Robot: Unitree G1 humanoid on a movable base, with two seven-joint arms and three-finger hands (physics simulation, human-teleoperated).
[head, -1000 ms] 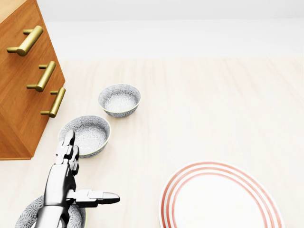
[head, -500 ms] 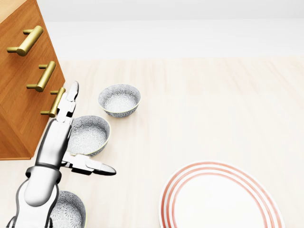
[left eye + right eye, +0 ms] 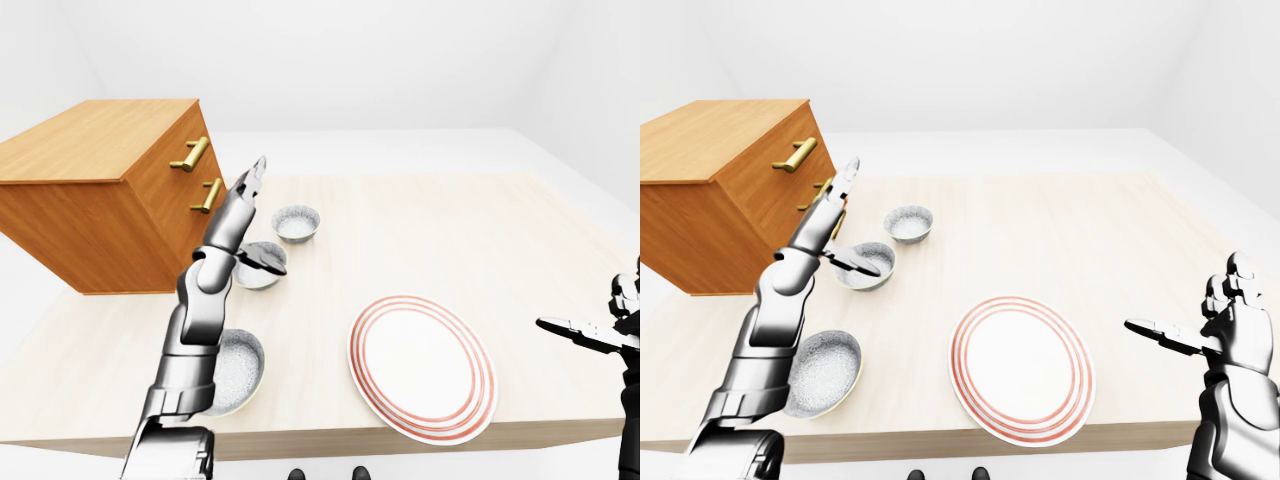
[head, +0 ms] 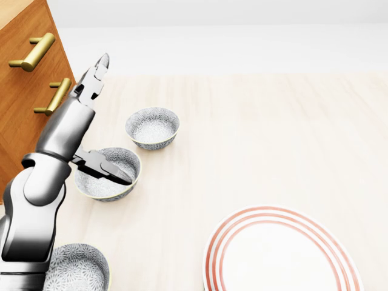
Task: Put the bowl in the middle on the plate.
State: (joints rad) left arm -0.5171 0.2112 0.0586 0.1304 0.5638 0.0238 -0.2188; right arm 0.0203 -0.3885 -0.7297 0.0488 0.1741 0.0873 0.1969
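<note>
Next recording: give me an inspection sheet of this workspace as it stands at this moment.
Surface: light wooden table.
Job's things: middle bowl upright on the table, in a row between the far bowl and the near bowl at the head view's left; red-ringed plate at lower right, nothing on it.
Clutter: wooden drawer cabinet with brass handles, at the table's left.
Grippers: left robot hand open over the middle bowl, thumb crossing its opening, nothing gripped; contact cannot be told. Right robot hand open, beyond the table's right edge, holding nothing.
Cables: nothing seen.
Surroundings: plain white room.
</note>
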